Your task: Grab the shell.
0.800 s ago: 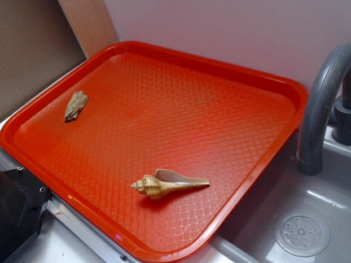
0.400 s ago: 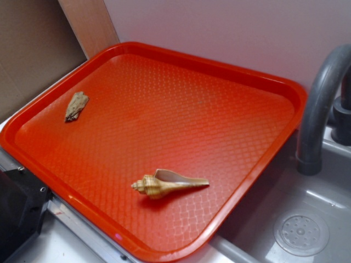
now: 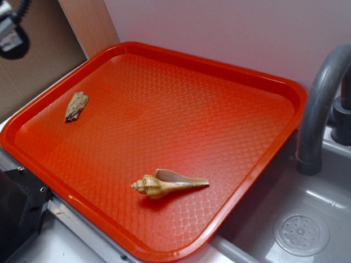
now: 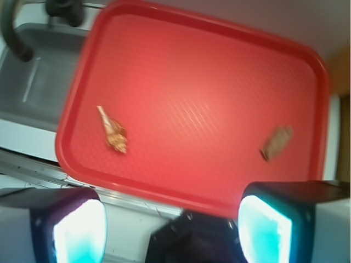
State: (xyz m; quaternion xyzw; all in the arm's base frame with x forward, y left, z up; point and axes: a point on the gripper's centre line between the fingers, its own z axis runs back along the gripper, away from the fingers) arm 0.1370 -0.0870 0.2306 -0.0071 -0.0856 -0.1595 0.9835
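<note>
The shell is a tan-and-cream spiral with a knobbly left end and a long pointed tail to the right. It lies on the red tray near the tray's front edge. From the wrist view the shell shows small at the tray's left side. My gripper hangs high above the tray's near edge, open, with nothing between its glowing pads. Only a piece of the arm shows at the exterior view's top left corner.
A flat brown-grey fragment lies at the tray's left side. A grey sink with a drain and a curved grey faucet sit right of the tray. A black block stands at the front left.
Part of the arm has come into the exterior view at the top left. The shell and the fragment have not moved.
</note>
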